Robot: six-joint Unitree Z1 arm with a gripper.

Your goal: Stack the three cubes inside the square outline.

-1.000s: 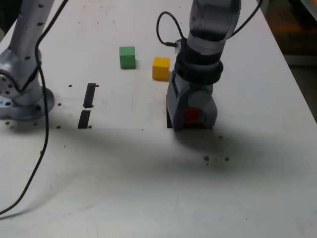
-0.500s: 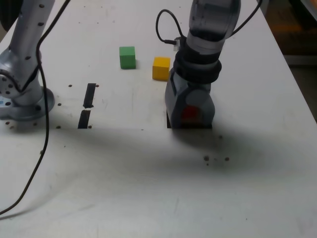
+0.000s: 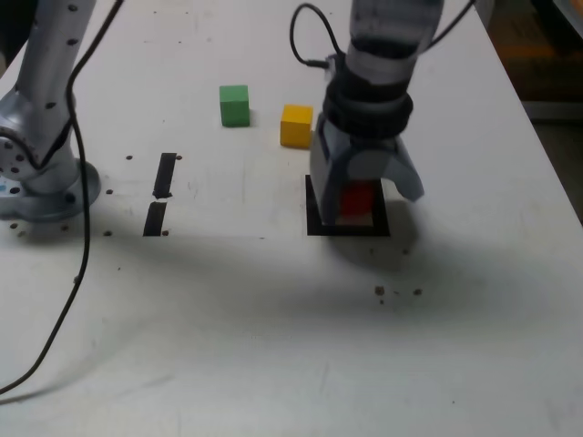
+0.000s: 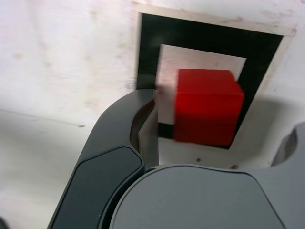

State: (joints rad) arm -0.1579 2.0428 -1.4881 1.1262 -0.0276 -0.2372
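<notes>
The pincer [image 3: 363, 196] now stands wide: a second ago its jaws were shut close about the red cube [image 3: 356, 199], and they have since swung apart, one flaring out to the exterior view's right. The red cube rests on the surface [image 3: 273, 319] inside the square [image 3: 313, 214], with a gap on each side between it and the jaws, as the wrist view shows. It sits toward one side of the white inside, and in the wrist view its lower face seems to overlap the black tape a little; whether it truly rests on the tape I cannot tell.

So the first cube looks placed, and two remain. The pincer hangs over the red cube, so it must lift clear without knocking it.

The yellow cube [image 3: 296, 126] lies just beyond the square, toward the far left in the exterior view, and the green cube [image 3: 234, 105] lies further left, apart from it. Both stand free on open surface. Two short tape strips [image 3: 161, 191] lie well to the left, and the arm's base [image 3: 41, 173] with its trailing cable [image 3: 82, 255] stands at the left edge. Nothing blocks the way to the yellow cube.
</notes>
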